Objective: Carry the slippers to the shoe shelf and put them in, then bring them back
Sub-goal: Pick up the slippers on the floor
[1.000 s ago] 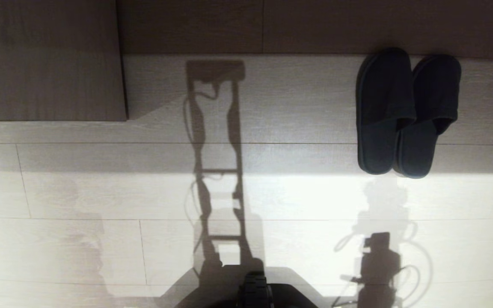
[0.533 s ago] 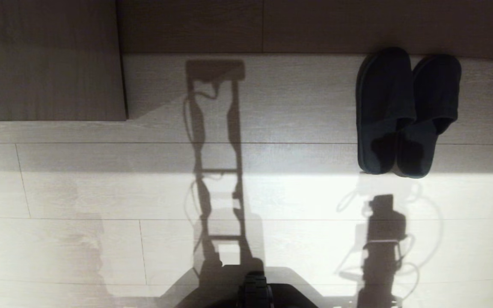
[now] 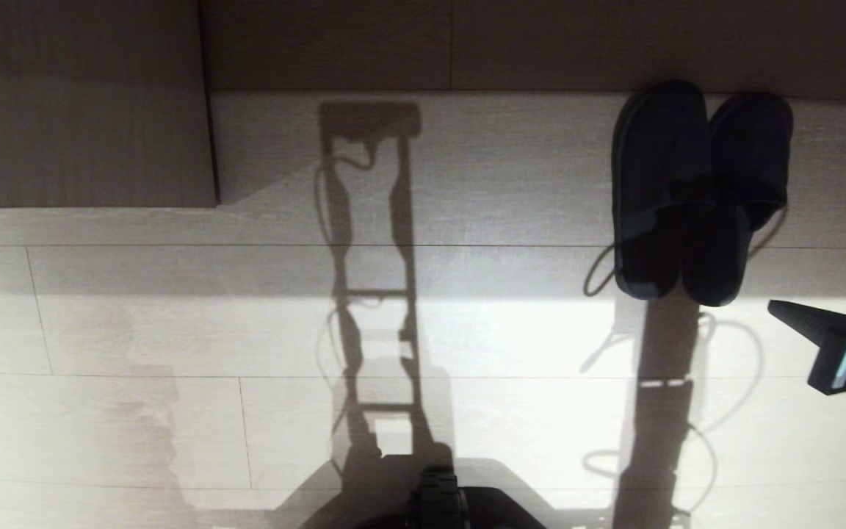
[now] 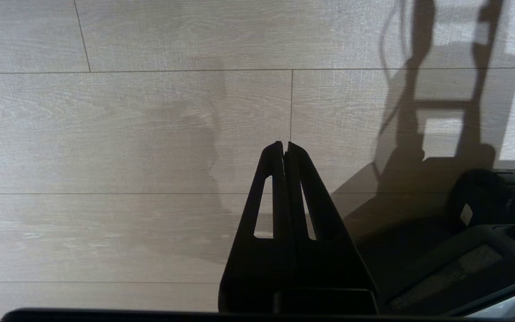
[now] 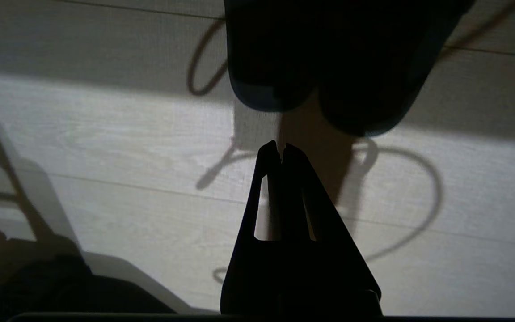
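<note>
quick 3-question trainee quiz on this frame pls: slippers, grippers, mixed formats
1. True or false: the slippers lie side by side on the floor, toes toward the dark wood panel.
2. Which gripper shows in the head view? A) left B) right C) both
3. Fill in: the right gripper is shut and holds ____.

Key
1. True. The pair touch each other, heels toward the robot.
2. B. The right gripper enters at the right edge, short of the slippers' heels. The left gripper shows only in its own wrist view, shut over bare floor.
3. Nothing; its tips are short of the heels.
</note>
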